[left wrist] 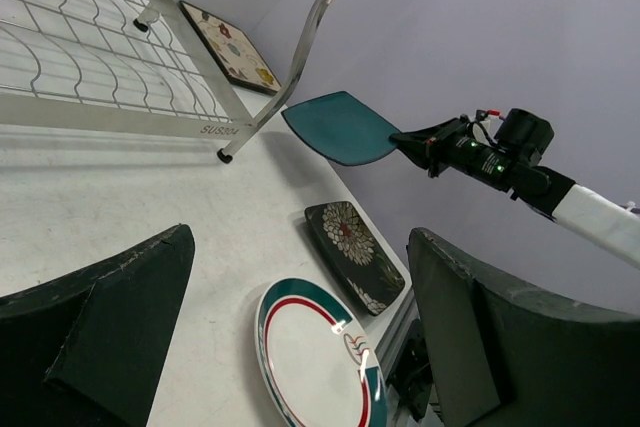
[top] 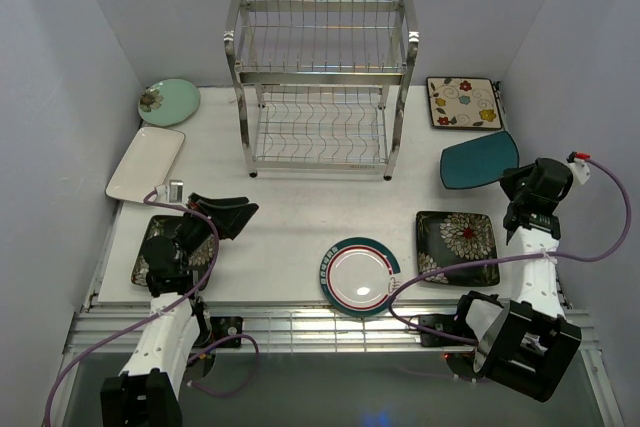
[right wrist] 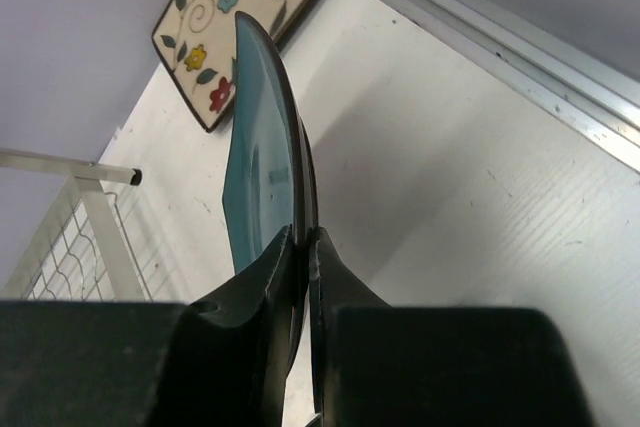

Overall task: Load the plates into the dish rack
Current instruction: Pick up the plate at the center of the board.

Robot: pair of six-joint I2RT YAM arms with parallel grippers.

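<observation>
My right gripper (top: pixel 512 179) (right wrist: pixel 306 235) is shut on the rim of the plain teal plate (top: pixel 478 161) (right wrist: pixel 262 162) (left wrist: pixel 342 127), holding it off the table right of the dish rack (top: pixel 322 82) (left wrist: pixel 90 57). My left gripper (top: pixel 228 215) (left wrist: pixel 300 322) hangs open with nothing between its fingers, over the table's left front. Flat on the table lie the teal-rimmed white round plate (top: pixel 360 276) (left wrist: pixel 318 357), a dark floral square plate (top: pixel 457 246) (left wrist: pixel 355 255), another dark floral one (top: pixel 152 249) under the left arm, the white rectangular plate (top: pixel 146 162), the pale green round plate (top: pixel 169 101) and the cream flowered square plate (top: pixel 463 103) (right wrist: pixel 238 32) (left wrist: pixel 230 47). Both tiers of the rack hold nothing.
Pale walls close in the table on the left, back and right. A metal rail (top: pixel 330 322) runs along the near edge between the two arm bases. Purple cables (top: pixel 600 217) trail from both arms.
</observation>
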